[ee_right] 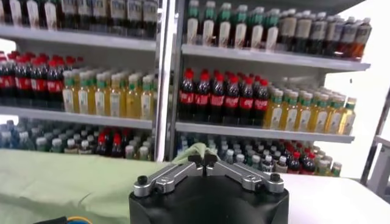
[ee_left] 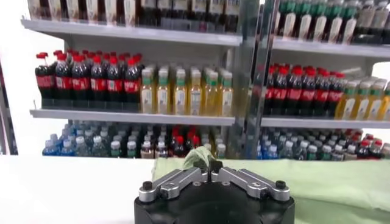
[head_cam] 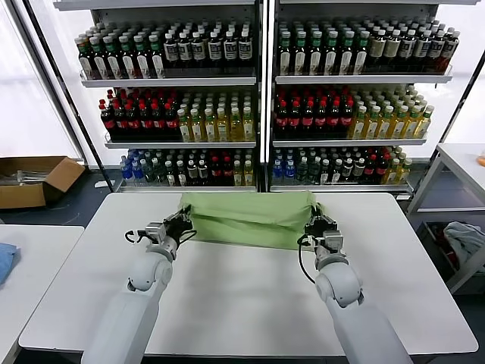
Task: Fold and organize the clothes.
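Observation:
The clothes are one light green shirt, lying as a folded band across the far half of the white table. My left gripper is at the shirt's left end and my right gripper at its right end. In the left wrist view the left gripper is shut, with a tuft of the green shirt pinched between its tips. In the right wrist view the right gripper is shut on a raised fold of the shirt. No collar or print shows.
Shelves of bottles stand just behind the table's far edge. A cardboard box sits on the floor at the left. A second table stands to the left. At the right are a small table and a bin with cloth.

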